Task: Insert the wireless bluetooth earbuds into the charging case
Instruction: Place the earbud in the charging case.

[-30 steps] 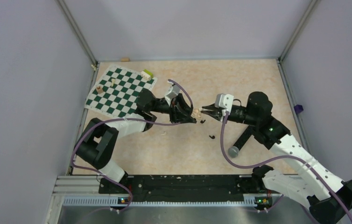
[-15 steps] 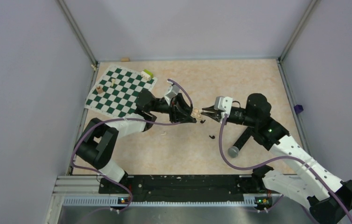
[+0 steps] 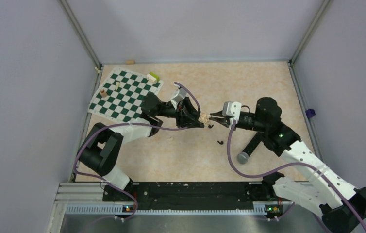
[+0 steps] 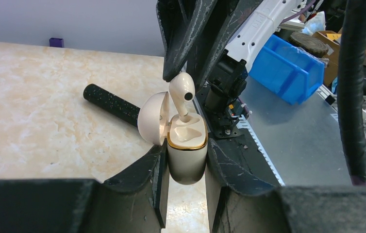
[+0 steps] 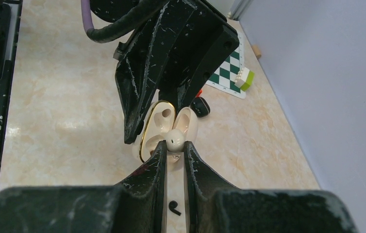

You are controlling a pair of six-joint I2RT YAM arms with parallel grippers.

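Note:
My left gripper (image 3: 201,120) is shut on a cream-white charging case (image 4: 187,160) with a gold rim, held upright with its lid open. My right gripper (image 5: 174,145) is shut on a cream-white earbud (image 5: 174,140). The earbud (image 4: 182,90) stands with its stem down in the case's far slot, and the near slot is empty. The two grippers meet tip to tip at mid-table. Two tiny black bean-like pieces (image 3: 211,126) (image 3: 220,142) lie on the table just below them; one shows under my right fingers (image 5: 174,208). A small black rounded case (image 5: 200,106) lies behind the left gripper.
A long black microphone (image 3: 249,148) with a grey head lies on the table under the right arm. A green-and-white chessboard mat (image 3: 123,92) with small pieces and a yellow-green block (image 3: 153,76) sits at the back left. Walls enclose three sides.
My right gripper has barely moved, still holding the earbud at the open case. The left gripper and case have stayed put.

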